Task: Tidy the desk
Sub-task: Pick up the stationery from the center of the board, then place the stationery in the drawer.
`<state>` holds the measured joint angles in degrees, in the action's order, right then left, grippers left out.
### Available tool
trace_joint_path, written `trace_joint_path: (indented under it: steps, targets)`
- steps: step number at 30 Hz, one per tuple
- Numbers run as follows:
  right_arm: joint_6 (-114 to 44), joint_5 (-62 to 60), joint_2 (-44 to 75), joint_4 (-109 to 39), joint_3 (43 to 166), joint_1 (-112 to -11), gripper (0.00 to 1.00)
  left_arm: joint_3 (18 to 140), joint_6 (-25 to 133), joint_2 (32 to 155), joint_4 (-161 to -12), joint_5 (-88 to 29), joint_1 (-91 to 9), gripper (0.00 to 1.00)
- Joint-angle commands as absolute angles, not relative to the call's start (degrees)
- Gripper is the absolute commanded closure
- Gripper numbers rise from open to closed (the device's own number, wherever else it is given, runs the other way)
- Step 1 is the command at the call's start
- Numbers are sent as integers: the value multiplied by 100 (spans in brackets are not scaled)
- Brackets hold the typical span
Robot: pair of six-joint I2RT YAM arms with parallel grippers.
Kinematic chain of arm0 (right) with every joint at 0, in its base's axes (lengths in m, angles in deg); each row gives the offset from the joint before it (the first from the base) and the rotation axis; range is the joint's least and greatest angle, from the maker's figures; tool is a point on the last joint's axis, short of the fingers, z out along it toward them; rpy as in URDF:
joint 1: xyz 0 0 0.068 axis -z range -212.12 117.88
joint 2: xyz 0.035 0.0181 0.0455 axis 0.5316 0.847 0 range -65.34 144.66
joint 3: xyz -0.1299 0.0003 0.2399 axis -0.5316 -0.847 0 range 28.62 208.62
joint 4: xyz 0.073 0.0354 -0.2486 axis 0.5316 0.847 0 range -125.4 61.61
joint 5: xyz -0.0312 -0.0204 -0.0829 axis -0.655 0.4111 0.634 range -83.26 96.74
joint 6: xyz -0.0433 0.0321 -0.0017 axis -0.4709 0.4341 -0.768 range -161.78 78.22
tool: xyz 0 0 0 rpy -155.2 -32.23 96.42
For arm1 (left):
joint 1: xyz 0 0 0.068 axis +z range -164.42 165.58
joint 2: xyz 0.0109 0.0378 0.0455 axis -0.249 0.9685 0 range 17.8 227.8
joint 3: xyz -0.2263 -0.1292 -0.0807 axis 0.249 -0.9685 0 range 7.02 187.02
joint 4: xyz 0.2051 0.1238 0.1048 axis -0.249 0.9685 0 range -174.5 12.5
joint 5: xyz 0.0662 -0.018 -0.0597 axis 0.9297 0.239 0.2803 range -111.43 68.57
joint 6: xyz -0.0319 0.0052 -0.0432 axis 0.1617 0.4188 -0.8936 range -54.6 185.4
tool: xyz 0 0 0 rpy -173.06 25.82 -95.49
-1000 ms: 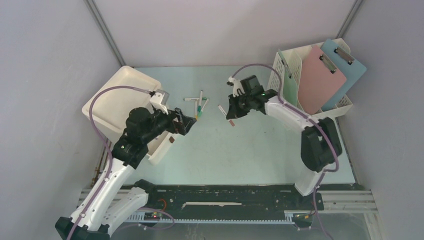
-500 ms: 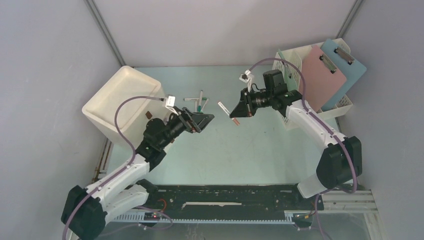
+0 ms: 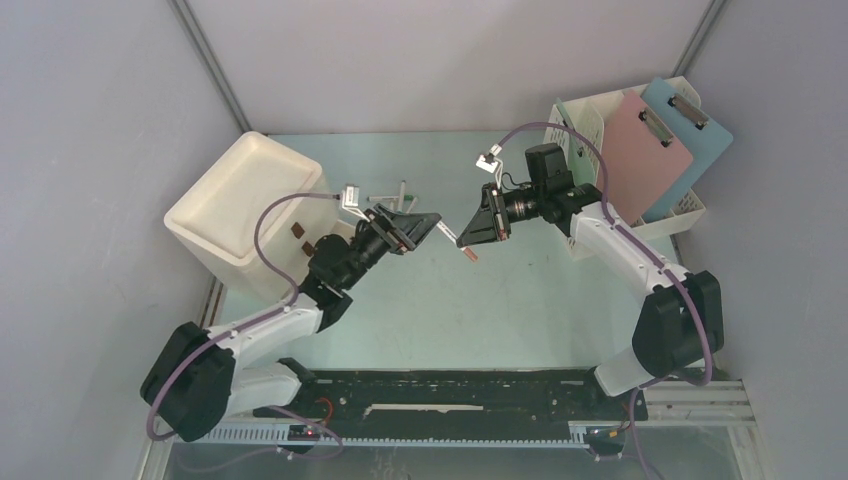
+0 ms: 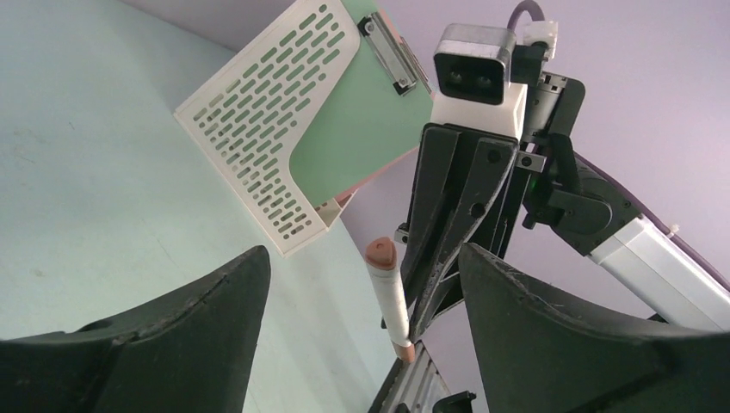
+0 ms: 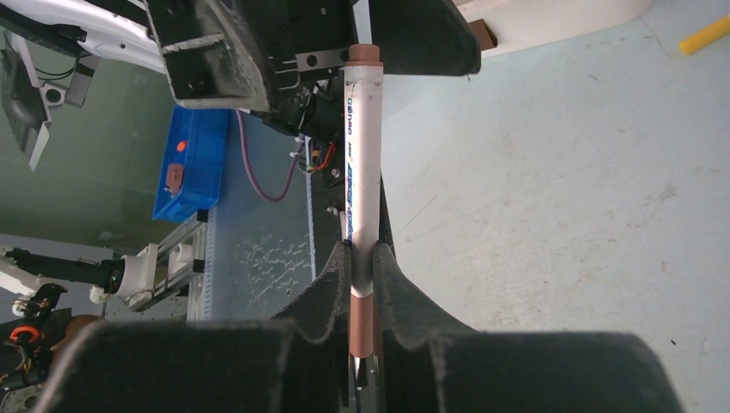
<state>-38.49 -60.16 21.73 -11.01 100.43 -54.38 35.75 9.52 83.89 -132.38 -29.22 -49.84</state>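
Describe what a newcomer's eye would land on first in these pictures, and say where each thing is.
Over the middle of the desk the two arms meet: the right gripper is shut on a white marker with brown ends, pointing it at the open left gripper. At far right a pink clipboard and a blue clipboard stand in a white perforated rack; a white bin sits far left.

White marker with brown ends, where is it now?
In the top view the marker is above the middle of the desk, clamped in the right tool, pointing at the open left tool.
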Motion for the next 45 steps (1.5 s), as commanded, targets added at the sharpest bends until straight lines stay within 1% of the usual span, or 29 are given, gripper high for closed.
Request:
trace_joint_path:
  steps: [1,4,7,10,14,19,20,22,25,27,31,35,40,45]
  targets:
    - [-3772,-6274,2062,-1280,10087,-5481,100,3859,727,8555,-13766,-2836,-5158,17]
    - [-3770,-6250,2128,-1281,10086,-5482,100,3911,670,8689,-13926,-2900,-5264,23]
    - [-3779,-6218,2180,-1277,10087,-5473,100,3919,598,8831,-14088,-2930,-5359,37]
    - [-3827,-6208,2206,-1251,10086,-5475,100,3903,540,8963,-14204,-2980,-5403,48]
    - [-3926,-6220,2245,-1205,10089,-5473,100,3850,452,9125,-14404,-3041,-5409,68]
    - [-4055,-6164,2252,-1139,10086,-5471,100,3850,487,9182,-14488,-3101,-5412,96]
    - [-4104,-6145,2247,-1111,10091,-5475,96,3844,523,9166,-14488,-3101,-5410,99]
    - [-4168,-6091,2224,-1042,10086,-5471,81,3815,617,9111,-14452,-3090,-5406,100]
    - [-4628,-6057,2154,-777,10115,-5470,57,3841,932,8950,-13922,-3010,-5403,100]
    - [-5045,-5909,2146,-334,10317,-5458,48,3891,1238,8804,-13346,-2917,-5385,100]
    - [-5544,-5616,2071,238,10493,-5404,35,3829,1681,8460,-12568,-2801,-5262,100]
    - [-5773,-5625,1998,345,10495,-5374,30,3688,1944,8073,-12008,-2806,-5032,100]
    - [-6182,-5421,1877,481,10501,-5372,30,3589,2302,7622,-11389,-2775,-4882,100]
    - [-6573,-5416,1799,624,10493,-5290,30,3899,2872,7343,-10286,-2752,-4878,100]
